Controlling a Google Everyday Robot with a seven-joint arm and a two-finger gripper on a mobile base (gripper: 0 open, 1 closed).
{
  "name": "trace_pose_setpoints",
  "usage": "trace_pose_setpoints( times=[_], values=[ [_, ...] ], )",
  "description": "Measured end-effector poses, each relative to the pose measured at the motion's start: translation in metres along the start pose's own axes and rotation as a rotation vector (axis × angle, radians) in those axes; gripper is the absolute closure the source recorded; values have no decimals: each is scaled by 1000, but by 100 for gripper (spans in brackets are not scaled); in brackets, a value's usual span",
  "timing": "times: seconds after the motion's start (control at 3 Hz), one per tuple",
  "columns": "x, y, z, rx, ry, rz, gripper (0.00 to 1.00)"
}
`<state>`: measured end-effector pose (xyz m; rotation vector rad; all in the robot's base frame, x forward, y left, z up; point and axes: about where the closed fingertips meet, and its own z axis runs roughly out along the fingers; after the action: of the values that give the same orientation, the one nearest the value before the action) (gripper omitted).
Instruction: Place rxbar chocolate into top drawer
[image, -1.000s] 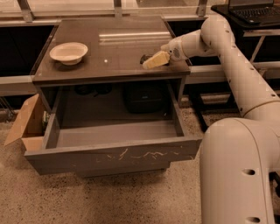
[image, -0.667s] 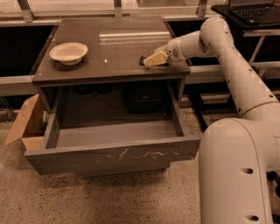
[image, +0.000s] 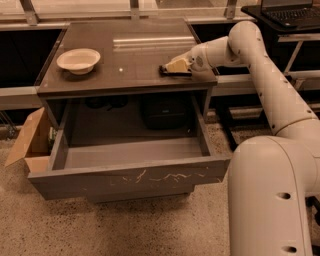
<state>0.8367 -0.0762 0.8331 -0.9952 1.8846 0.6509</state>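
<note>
The gripper (image: 172, 66) sits on the chocolate bar (image: 169, 73) at the table's (image: 125, 60) right edge. I cannot tell whether it is gripping. The drawer (image: 130, 176) below the table stands open, its grey floor showing.

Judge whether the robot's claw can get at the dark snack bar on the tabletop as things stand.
Probably yes: the claw sits right at the rxbar chocolate on the tabletop, nothing between them; the white bowl stands far to the left.

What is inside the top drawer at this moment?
A black case and other dark items show at the back of the top drawer, with bare grey floor in front of them; its front panel hides the near strip. The rxbar chocolate lies on the tabletop, at the gripper.
</note>
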Motion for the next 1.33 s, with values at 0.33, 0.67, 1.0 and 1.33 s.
trace_pose_setpoints(
  times=[0.33, 0.67, 1.0, 1.33],
  values=[
    [-1, 1, 1, -4, -6, 4, 100],
    [-7, 5, 2, -10, -17, -5, 100],
    [-14, 6, 0, -10, -27, -19, 100],
    [-21, 7, -3, -7, -37, -31, 92]
  ],
)
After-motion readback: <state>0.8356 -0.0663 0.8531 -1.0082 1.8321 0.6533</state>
